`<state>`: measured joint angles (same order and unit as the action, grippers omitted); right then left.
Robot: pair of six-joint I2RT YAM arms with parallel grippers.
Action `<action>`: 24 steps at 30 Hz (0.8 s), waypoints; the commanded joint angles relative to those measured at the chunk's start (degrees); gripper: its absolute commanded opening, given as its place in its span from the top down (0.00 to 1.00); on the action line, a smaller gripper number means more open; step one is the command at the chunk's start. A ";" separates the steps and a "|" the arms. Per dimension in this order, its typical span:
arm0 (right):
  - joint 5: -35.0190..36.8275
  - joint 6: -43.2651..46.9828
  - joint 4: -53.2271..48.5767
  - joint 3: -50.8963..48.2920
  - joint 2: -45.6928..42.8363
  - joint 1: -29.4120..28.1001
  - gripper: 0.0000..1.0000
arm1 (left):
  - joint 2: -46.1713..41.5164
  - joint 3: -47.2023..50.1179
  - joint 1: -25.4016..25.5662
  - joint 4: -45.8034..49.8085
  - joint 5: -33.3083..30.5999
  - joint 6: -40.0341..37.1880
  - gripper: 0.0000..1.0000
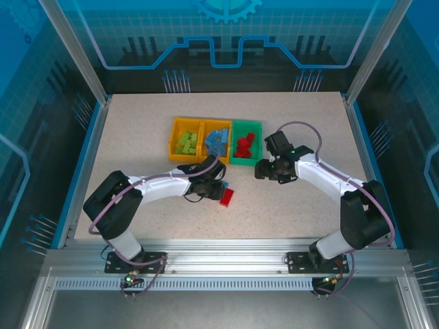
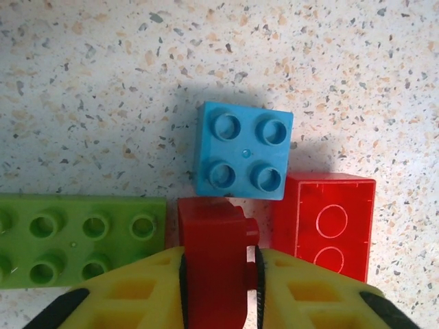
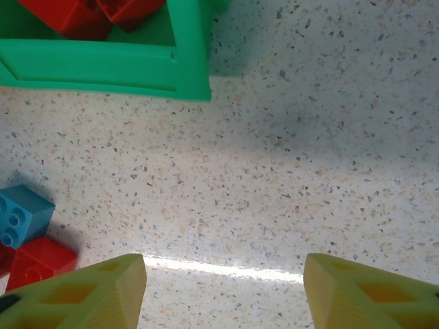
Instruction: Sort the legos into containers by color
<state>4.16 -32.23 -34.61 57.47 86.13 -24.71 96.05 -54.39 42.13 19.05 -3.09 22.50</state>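
The left pincer (image 2: 218, 277) is clenched on a red brick (image 2: 214, 229), its yellow fingers (image 2: 302, 295) pressing the brick's two sides from above. Touching that brick's far end sits a blue brick (image 2: 243, 151), studs up. A lime green brick (image 2: 75, 240) lies just beside the held one on one side, and a second red brick (image 2: 329, 223), hollow side up, lies just beside it on the other. This cluster rests on the speckled tabletop (image 1: 137, 137) near its middle, toward the near edge. The left arm folds out toward the left edge at its elbow, and the forearm runs inward with the wrist tipped down.

The right pincer (image 3: 223, 291) is released and grasps nothing, with bare tabletop between its fingers. It hovers just off a corner of the green bin (image 3: 137, 68), which holds red legos (image 3: 68, 14). The right arm bends near the right edge and reaches inward. Two orange-yellow bins (image 1: 175, 140) join the green one in a row toward the far edge, holding green and blue legos.
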 commanded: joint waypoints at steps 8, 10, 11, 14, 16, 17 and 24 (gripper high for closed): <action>0.49 -0.91 -1.51 -0.39 -1.57 0.72 0.36 | -2.10 -1.65 0.32 1.48 0.09 1.24 0.80; 0.40 -0.91 -1.35 -0.40 -1.80 0.75 0.36 | -3.15 -2.63 0.32 2.45 -0.93 1.02 0.80; 0.23 -0.93 -1.26 -0.36 -1.82 0.72 0.36 | -3.47 -3.20 0.31 3.02 -1.24 0.90 0.80; -0.15 -1.18 -1.06 -0.57 -2.27 0.43 0.36 | -4.26 -5.57 0.32 4.71 -1.96 -0.10 0.80; -0.21 -1.68 -0.52 -1.04 -2.84 0.20 0.36 | -4.55 -7.60 0.25 5.45 -2.72 -1.10 0.80; -0.28 -1.80 -0.26 -1.36 -3.05 0.22 0.36 | -4.49 -8.68 0.31 5.67 -2.97 -1.72 0.80; -0.14 -2.20 0.33 -2.37 -2.89 0.20 0.36 | 2.01 -21.48 -1.25 6.07 -2.57 -6.71 0.79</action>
<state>4.16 -33.47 -34.59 56.01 83.96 -24.71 95.11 -71.31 41.78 24.21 -5.17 19.27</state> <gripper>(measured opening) 0.641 0.215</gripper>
